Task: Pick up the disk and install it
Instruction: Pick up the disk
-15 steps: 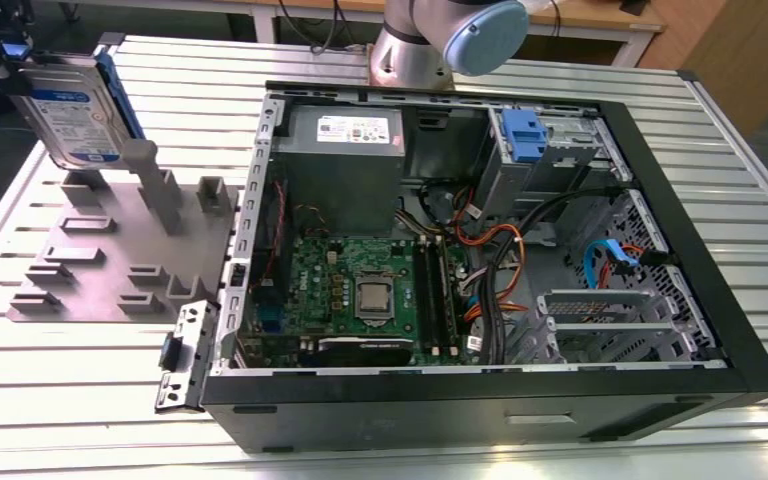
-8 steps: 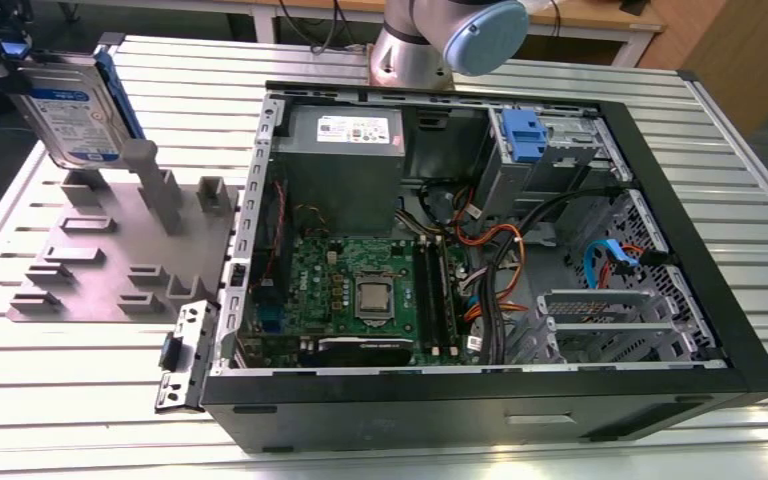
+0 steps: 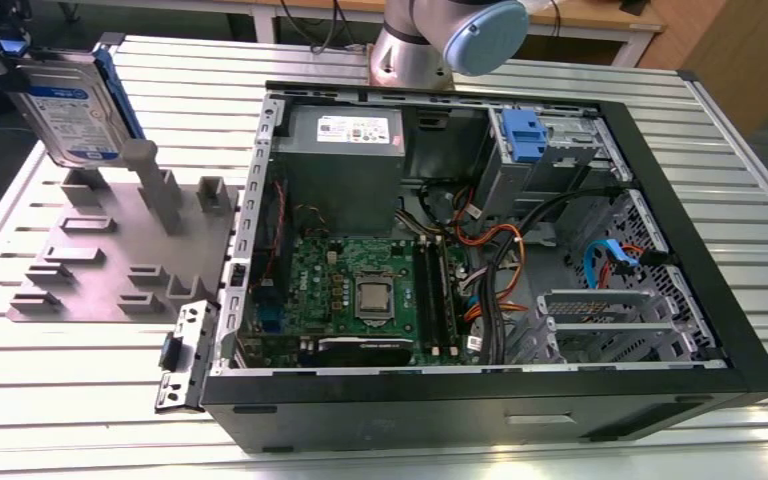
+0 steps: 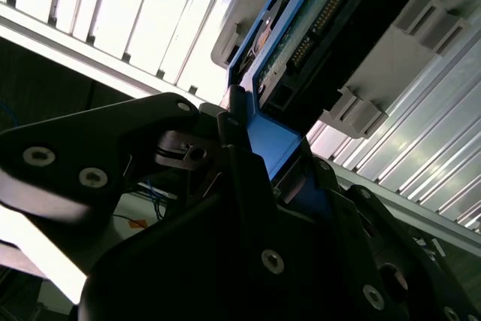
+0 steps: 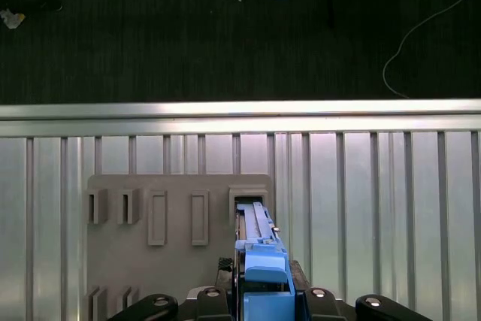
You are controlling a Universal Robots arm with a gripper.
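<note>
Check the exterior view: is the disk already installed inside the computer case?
No, the disk is at the grey holder on the exterior view's left, outside the computer case.

A slatted aluminium table (image 3: 731,140) carries a grey slotted holder plate (image 3: 91,270) at the frame's centre left and an open black computer case (image 3: 424,410) across centre and right, a small metal bracket (image 3: 177,360) at the case's lower-left corner.

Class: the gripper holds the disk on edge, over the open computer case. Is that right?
No. The gripper holds the disk on edge over the grey slotted holder, beside the case, as the exterior view shows.
</note>
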